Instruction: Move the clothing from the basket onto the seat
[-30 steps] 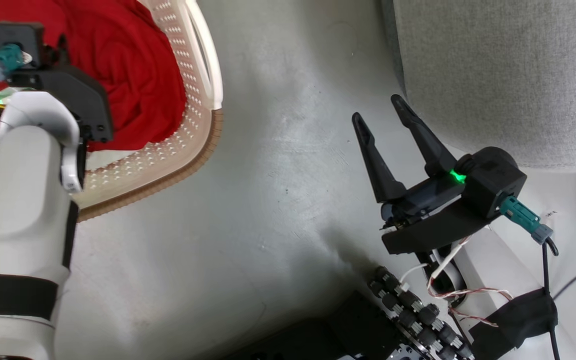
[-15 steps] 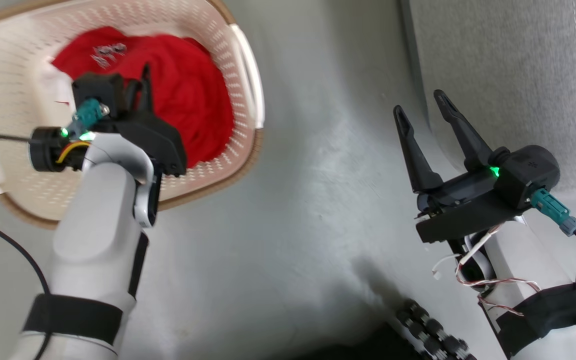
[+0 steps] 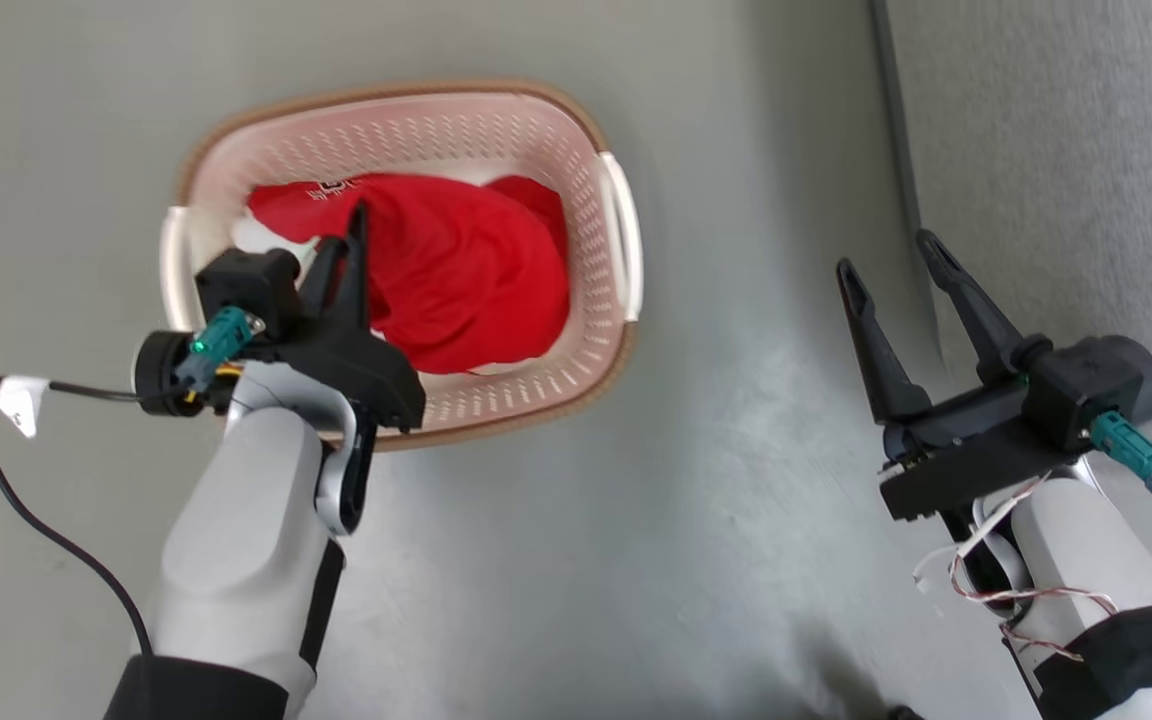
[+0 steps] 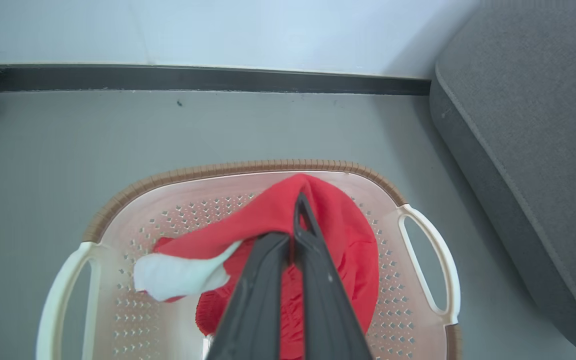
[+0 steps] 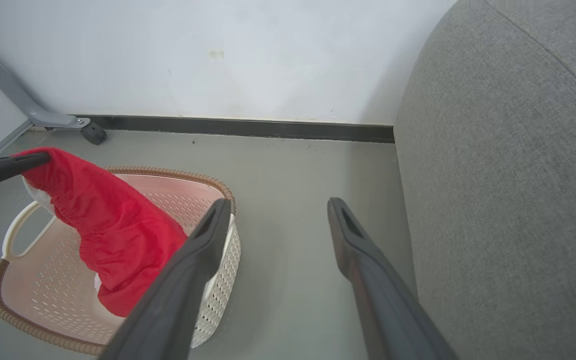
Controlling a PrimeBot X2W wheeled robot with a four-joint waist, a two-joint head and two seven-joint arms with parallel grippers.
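Note:
The cream perforated basket [image 3: 391, 97] with its brown rim stands on the grey floor. Red clothing [image 3: 466, 290] lies in it, one white panel showing [image 4: 168, 275]. My left gripper [image 3: 358, 218] is shut on a fold of the red clothing [image 4: 338, 235] and holds it up in a peak above the basket [image 4: 218, 170]. In the right wrist view the garment [image 5: 108, 220] hangs from the left fingers [image 5: 3, 169] down into the basket [image 5: 178, 175]. My right gripper [image 3: 886, 255] is open and empty beside the grey seat [image 3: 1056, 180], over bare floor [image 5: 279, 205].
A white wall with a dark baseboard [image 4: 193, 79] runs behind the basket. A metal leg with a black caster [image 5: 93, 134] stands at the far left. A black cable [image 3: 36, 520] with a white tag trails from my left wrist. The seat's rounded edge [image 5: 508, 175] rises at the right.
The head camera has shifted, so the whole basket now shows. My left gripper has risen out of the basket with the red garment drawn up. The right gripper stays open by the seat.

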